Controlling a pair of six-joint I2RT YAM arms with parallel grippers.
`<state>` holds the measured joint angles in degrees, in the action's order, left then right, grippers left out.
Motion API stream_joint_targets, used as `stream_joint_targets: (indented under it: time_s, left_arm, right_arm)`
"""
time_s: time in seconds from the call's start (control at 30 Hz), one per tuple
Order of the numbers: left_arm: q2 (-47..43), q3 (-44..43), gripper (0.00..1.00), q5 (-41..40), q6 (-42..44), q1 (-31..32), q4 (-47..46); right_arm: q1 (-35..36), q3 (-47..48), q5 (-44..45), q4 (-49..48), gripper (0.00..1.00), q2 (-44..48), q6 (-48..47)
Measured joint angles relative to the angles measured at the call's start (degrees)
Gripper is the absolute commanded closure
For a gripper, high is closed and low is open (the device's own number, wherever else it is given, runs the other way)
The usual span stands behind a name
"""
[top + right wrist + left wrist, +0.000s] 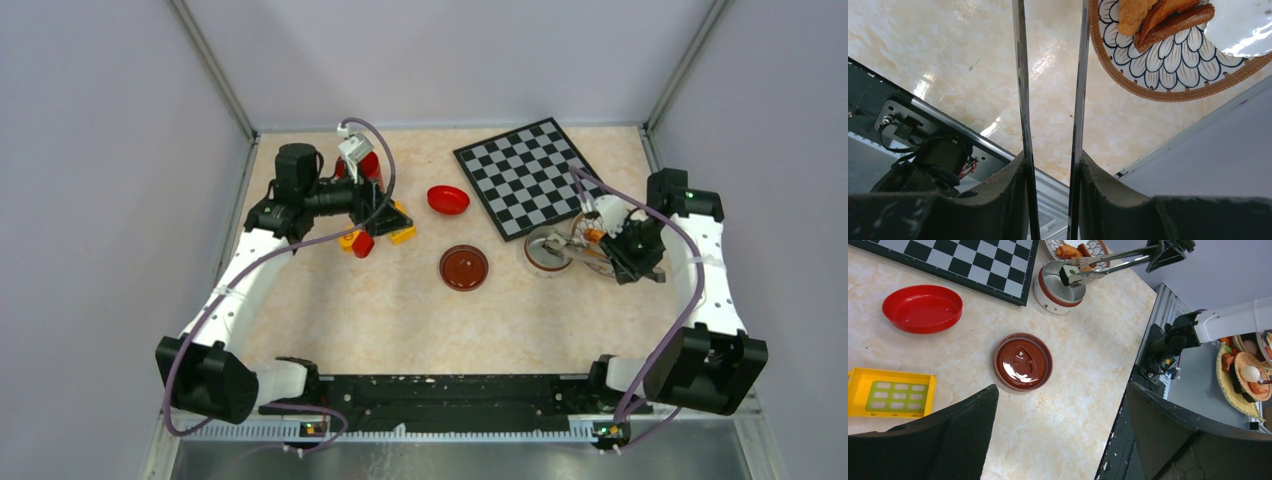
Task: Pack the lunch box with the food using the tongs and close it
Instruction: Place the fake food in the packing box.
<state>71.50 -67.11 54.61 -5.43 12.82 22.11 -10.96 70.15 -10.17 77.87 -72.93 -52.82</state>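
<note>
Pinching the tongs (pixel 1021 100) by both arms with the right tool (pixel 1050 167), at the right of the worktop (pixel 1088 365). Tips poised over the open lunch box (pixel 1048 294), at the chessboard's (pixel 973 260) near edge, beside the patterned plate (pixel 1173 75) carrying the fried food (pixel 1168 15). Brown lid (pixel 1023 361) flat on the worktop, left of the box. Spread wide and empty, the left tool (pixel 385 215), over toy blocks (pixel 362 243) at far left.
</note>
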Motion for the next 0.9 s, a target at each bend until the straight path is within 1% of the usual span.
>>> stream_joint_targets:
  time_s: [0.1, 0.23, 0.37, 0.5, 0.77, 0.9]
  left_arm:
    - [0.00, 0.07, 0.01, -0.04, -0.15, -0.04, -0.02]
    - [0.00, 0.07, 0.01, -0.04, -0.24, -0.09, -0.04]
    - [0.00, 0.11, 0.01, -0.04, -0.24, -0.11, -0.07]
    - [-0.02, 0.15, 0.01, -0.04, -0.24, -0.13, -0.07]
    - [-0.02, 0.17, 0.01, -0.04, -0.28, -0.35, -0.09]
    - [-0.02, 0.17, 0.01, -0.04, -0.42, -0.35, -0.11]
  right_arm:
    - [0.33, -1.14, 0.22, -1.79, 0.83, -0.04, 0.63]
    - [1.01, -2.36, 0.66, -3.58, 0.76, -0.61, 1.11]
    - [1.18, -2.97, 1.07, -4.63, 0.73, -0.96, 1.55]
    - [1.27, -2.99, 1.16, -5.03, 0.67, -1.01, 1.68]
    - [1.49, -2.99, 1.27, -5.03, 0.59, -1.01, 1.92]
    - [1.49, -2.99, 1.27, -4.94, 0.62, -1.01, 1.95]
